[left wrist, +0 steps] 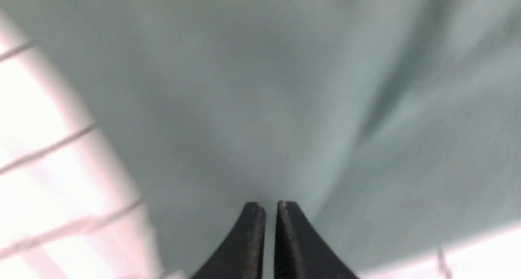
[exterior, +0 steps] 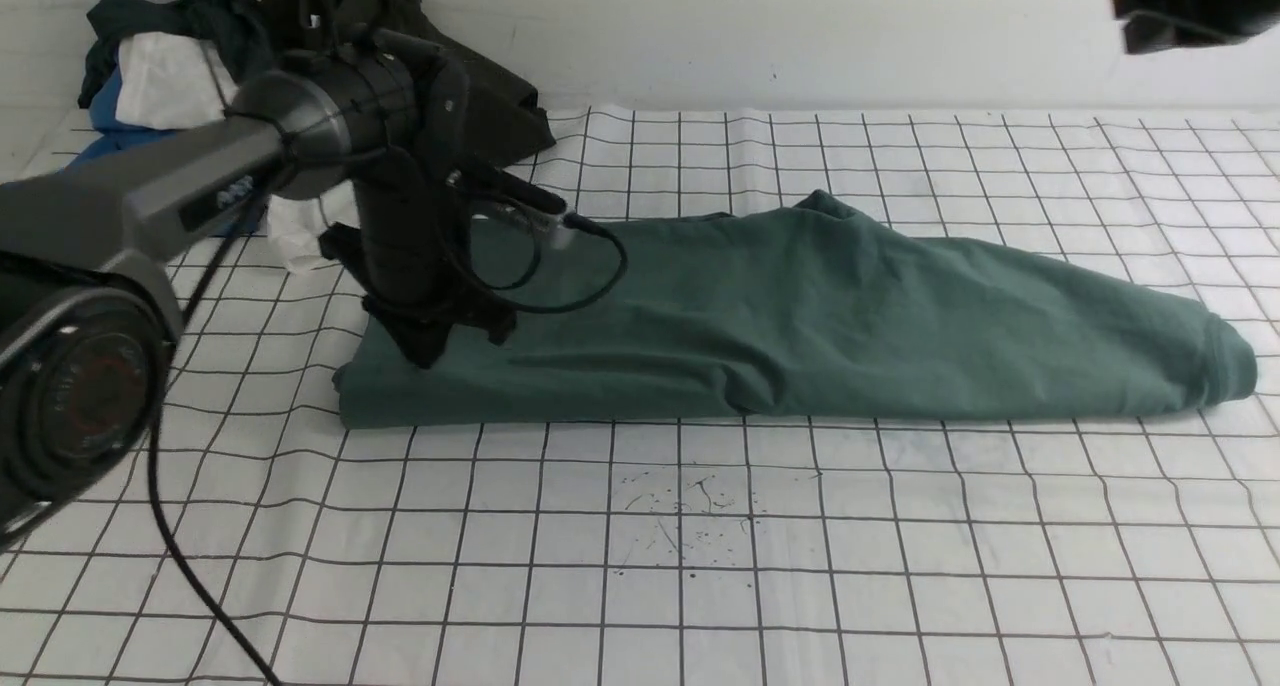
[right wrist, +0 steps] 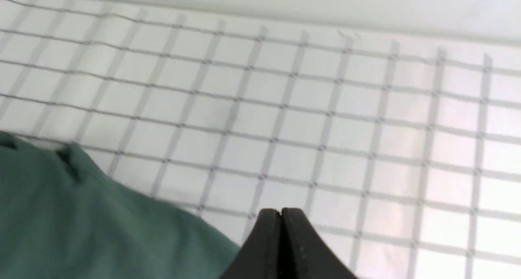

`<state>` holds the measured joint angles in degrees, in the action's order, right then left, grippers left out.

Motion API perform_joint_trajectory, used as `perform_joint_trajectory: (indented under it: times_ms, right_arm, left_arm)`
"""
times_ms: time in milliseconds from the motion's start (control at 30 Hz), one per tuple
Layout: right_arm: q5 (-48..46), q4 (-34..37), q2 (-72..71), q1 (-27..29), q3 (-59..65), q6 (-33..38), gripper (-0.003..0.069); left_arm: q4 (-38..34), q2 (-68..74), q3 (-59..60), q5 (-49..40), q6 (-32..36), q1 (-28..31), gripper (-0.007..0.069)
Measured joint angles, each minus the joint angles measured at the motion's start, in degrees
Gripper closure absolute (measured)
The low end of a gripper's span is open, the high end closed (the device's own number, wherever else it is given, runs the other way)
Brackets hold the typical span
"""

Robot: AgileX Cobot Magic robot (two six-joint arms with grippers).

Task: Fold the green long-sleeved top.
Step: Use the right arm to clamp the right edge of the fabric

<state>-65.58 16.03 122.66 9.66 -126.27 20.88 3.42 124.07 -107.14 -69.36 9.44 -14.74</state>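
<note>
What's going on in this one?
The robot is partway through folding the green long-sleeved top, which lies as a long doubled-over strip across the gridded table. The left gripper is down at the strip's left end, its jaws closed and empty. The right gripper is shut, empty and raised above the table's right side. A pile of other clothes sits at the back left.

The green long-sleeved top [exterior: 850, 316] is soft, matt cloth. The desk [exterior: 900, 566] wears a thin white gridded sheet, lightly creased and faintly shiny. The left end effector [left wrist: 270, 208] looks like matt black plastic.
</note>
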Motion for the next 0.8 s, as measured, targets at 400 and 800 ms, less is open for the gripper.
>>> perform_joint_trajectory:
  times_ms: [400, 800]
  right_arm:
    - [-5.81, -6.20, -0.19, 2.02, 12.15, -4.05, 0.0305]
    - [5.21, -8.53, 4.18, 2.22, 29.02, -12.67, 0.0190]
  left_arm:
    - [-3.42, -42.54, 21.23, 8.78, 1.19, 2.75, 0.0599]
    - [-3.06, -79.72, 56.03, 18.35, -0.03, 7.00, 0.0599]
